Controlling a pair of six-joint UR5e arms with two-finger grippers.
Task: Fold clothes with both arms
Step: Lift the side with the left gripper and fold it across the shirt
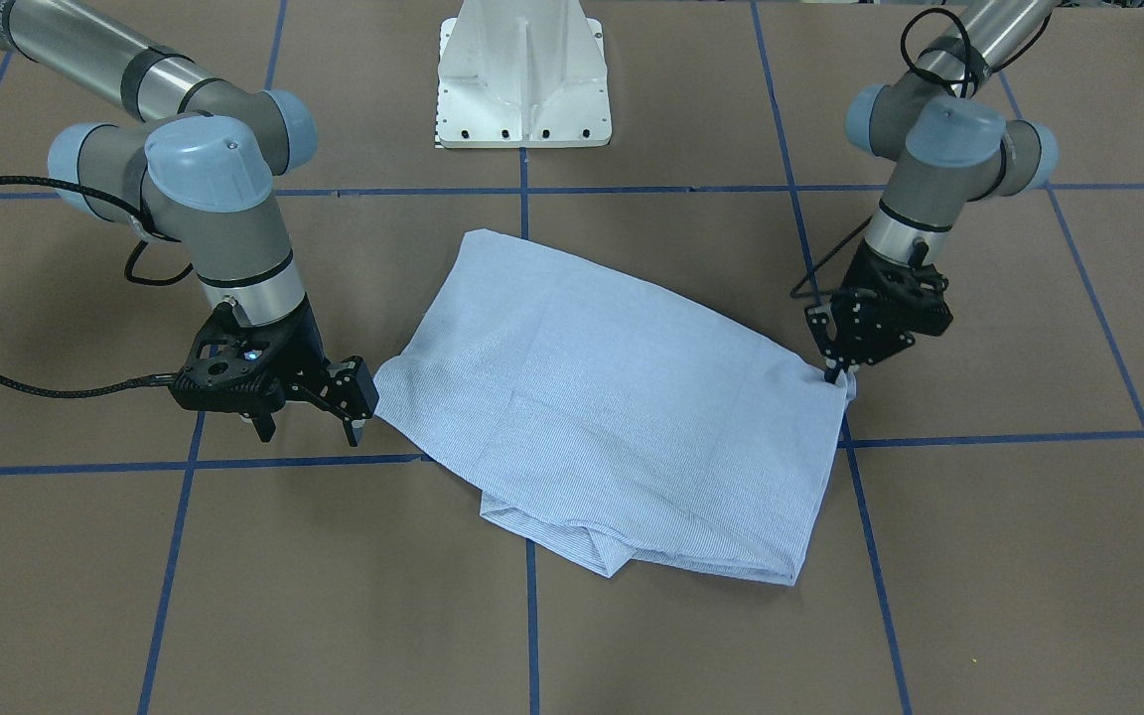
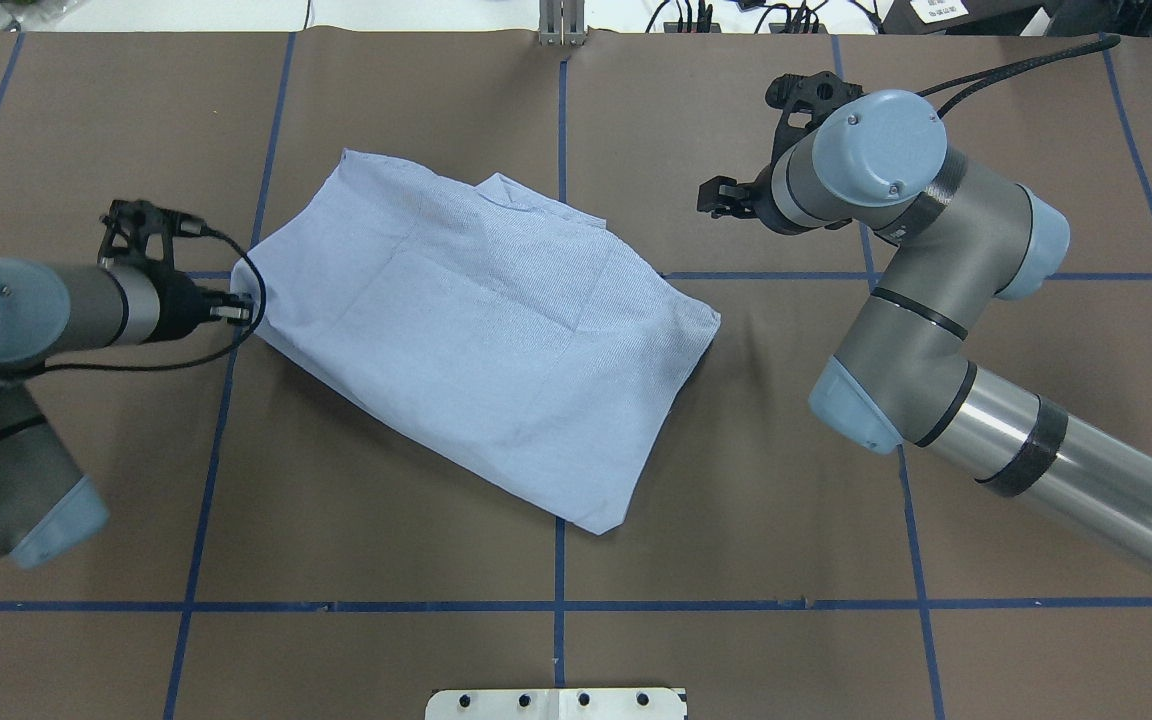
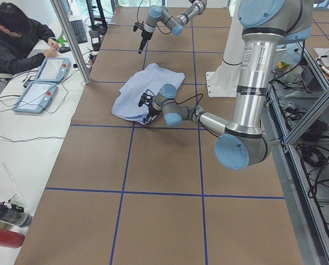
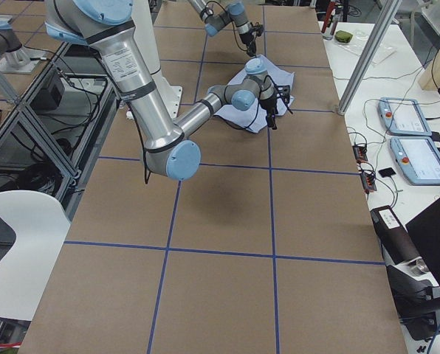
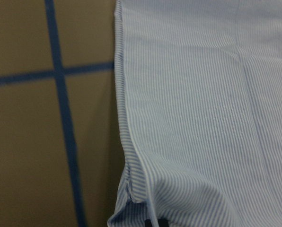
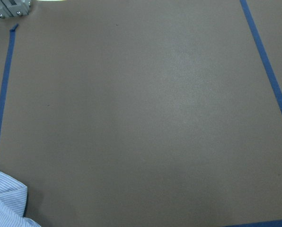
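The light blue-and-white striped shirt lies folded in a rough rectangle at the table's middle, also in the overhead view. My left gripper is shut on one corner of the shirt, low at the table; it shows at the shirt's left corner in the overhead view. The left wrist view shows the striped cloth close up. My right gripper is open and empty, just beside the shirt's opposite corner, not touching it. The right wrist view shows mostly bare table and a shirt corner. Buttons, pocket and collar are hidden.
The table is brown with a blue tape grid. The white pedestal base stands behind the shirt. In the exterior left view an operator sits at a side bench with two teach pendants.
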